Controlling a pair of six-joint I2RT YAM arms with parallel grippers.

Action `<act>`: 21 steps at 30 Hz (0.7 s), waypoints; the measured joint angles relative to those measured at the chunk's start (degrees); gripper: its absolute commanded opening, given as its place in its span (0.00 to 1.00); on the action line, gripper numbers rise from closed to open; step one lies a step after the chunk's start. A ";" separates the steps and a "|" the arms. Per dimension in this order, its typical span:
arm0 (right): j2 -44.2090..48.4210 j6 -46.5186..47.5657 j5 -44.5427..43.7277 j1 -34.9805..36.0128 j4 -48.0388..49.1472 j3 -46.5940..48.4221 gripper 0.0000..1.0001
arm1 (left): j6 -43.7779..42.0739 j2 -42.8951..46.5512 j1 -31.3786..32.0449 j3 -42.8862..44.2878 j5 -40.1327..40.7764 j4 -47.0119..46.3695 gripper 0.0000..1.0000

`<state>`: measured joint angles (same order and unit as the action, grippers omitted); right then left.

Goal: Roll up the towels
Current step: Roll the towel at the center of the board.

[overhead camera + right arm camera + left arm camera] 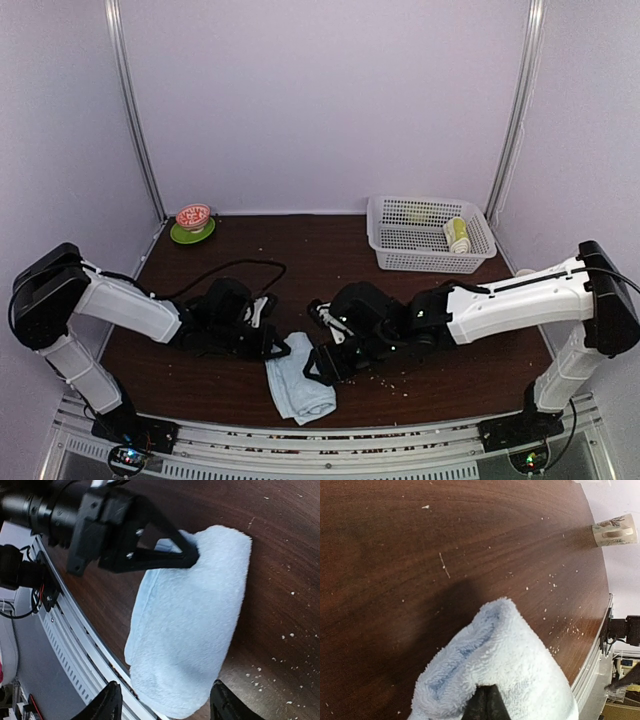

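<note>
The pale-blue towel [300, 385] lies loosely folded over near the table's front edge, between both arms. In the left wrist view the towel [505, 660] bunches up around my left gripper [487, 702], which is shut with a fold of it pinched at the tips. My left gripper [192, 555] also shows in the right wrist view, at the towel's far end. My right gripper [165, 707] is open, its fingers [107, 705] straddling the near end of the towel [195, 625] without touching it. A small white-and-green container [457, 235] lies in the white basket [400, 255].
A red bowl on a green plate [193, 224] sits at the back left. The basket stands at the back right. The metal front rail [65, 625] runs right beside the towel. Crumbs [555, 585] speckle the brown tabletop.
</note>
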<state>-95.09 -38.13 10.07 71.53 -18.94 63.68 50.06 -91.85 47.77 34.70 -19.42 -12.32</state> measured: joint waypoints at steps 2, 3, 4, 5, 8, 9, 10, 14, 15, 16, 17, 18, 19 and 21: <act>1.07 -1.79 2.89 -3.04 4.85 -3.45 0.61 | 0.00 0.39 0.02 -0.81 0.20 -0.79 0.00; 1.09 -2.95 4.39 -4.59 7.39 -5.35 0.62 | 0.02 0.48 0.02 -1.09 0.26 -1.14 0.00; 0.81 -3.93 5.99 -5.97 10.10 -7.30 0.62 | 0.00 0.59 0.07 -1.44 0.35 -1.60 0.00; 0.17 -5.20 7.39 -7.06 12.37 -8.92 0.62 | 0.00 0.61 0.09 -1.64 0.42 -1.84 0.00; -2.86 -8.33 11.17 -8.61 18.01 -11.61 0.62 | -0.02 0.72 0.44 -1.92 1.01 -2.29 0.00; -4.20 -9.22 12.33 -8.76 19.82 -11.93 0.62 | -0.02 0.76 0.57 -1.97 1.22 -2.29 0.00; -5.42 -10.32 13.44 -8.79 21.62 -12.07 0.62 | -0.04 0.83 0.74 -1.97 1.55 -2.29 0.00; -8.94 -14.16 17.00 -8.79 28.96 -12.33 0.61 | -0.07 0.94 1.20 -2.03 2.51 -2.32 0.00; -9.81 -14.99 17.59 -8.79 30.67 -12.33 0.59 | -0.09 0.96 1.31 -2.08 2.69 -2.36 0.00; -10.69 -15.91 18.27 -8.79 32.09 -12.33 0.55 | -0.07 0.98 1.42 -2.10 2.82 -2.38 0.00; -11.34 -16.37 18.62 -8.79 33.11 -12.33 0.49 | -0.07 1.05 1.49 -2.16 2.95 -2.43 0.00; -12.13 -17.14 18.97 -8.79 34.21 -12.33 0.39 | -0.07 1.14 1.53 -2.27 3.06 -2.49 0.00; -12.81 -17.68 19.39 -8.79 34.91 -12.31 0.30 | -0.07 1.33 1.60 -2.49 3.19 -2.58 0.00; -13.62 -17.94 19.76 -8.79 34.93 -12.07 0.15 | -0.07 1.51 1.75 -2.67 3.37 -2.60 0.00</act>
<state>-108.71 -56.07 29.82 62.74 15.99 51.62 50.00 -90.35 49.52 32.03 -16.05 -14.92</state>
